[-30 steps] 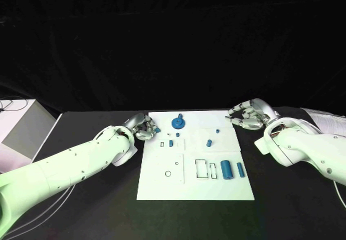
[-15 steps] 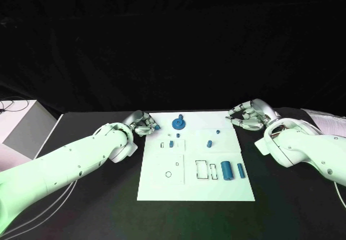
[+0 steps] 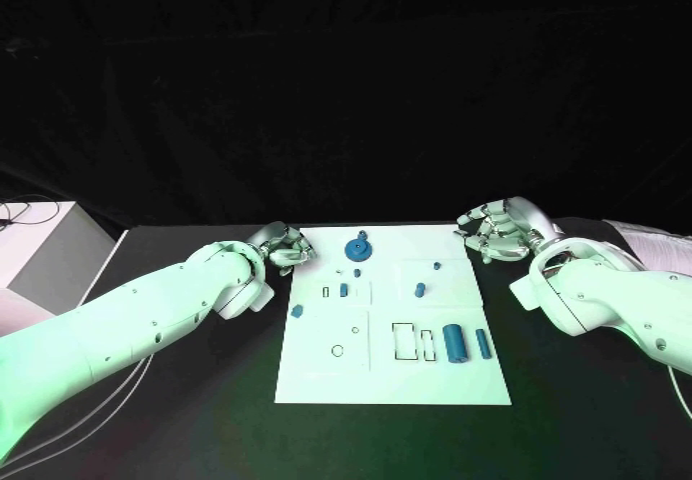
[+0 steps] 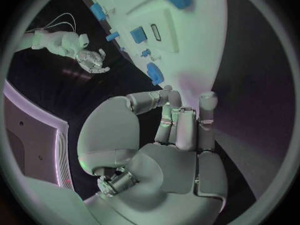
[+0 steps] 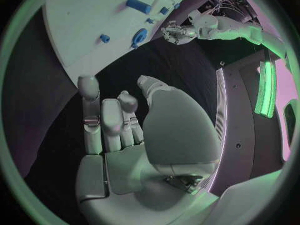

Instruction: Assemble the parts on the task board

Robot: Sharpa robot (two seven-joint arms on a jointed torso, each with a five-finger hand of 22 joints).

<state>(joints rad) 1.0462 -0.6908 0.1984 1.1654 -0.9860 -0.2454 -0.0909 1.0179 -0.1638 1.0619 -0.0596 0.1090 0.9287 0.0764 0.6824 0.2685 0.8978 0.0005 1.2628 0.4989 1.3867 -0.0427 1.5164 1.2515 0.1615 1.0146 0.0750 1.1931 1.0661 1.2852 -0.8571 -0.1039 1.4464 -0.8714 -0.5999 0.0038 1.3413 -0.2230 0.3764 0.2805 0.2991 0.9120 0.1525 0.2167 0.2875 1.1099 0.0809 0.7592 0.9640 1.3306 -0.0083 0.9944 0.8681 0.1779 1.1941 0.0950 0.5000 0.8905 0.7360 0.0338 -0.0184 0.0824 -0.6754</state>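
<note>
Board (image 3: pixel 392 375) lies mid-table, white, long side running away from the robot. L hand (image 3: pixel 280 246) sits just off the board's far-left corner, over black table; fingers curled in w/ nothing in them in the wrist view (image 4: pixel 178 130). A small blue part (image 3: pixel 297 311) lies at the board's left edge, nearer the robot than the L hand and apart from it. Gear-like blue part (image 3: pixel 358 246) stands at the far end of the board, between the two hands, closer to L. R hand (image 3: pixel 498 232) is off the far-right corner, not touching the board; fingers bent inward, holding nothing (image 5: pixel 109 120). Two blue cylinders (image 3: pixel 466 341) lie side by side on the board's right half, nearer the robot, well apart from R hand. Another small peg (image 3: pixel 418 289) sits between them and the far edge.
</note>
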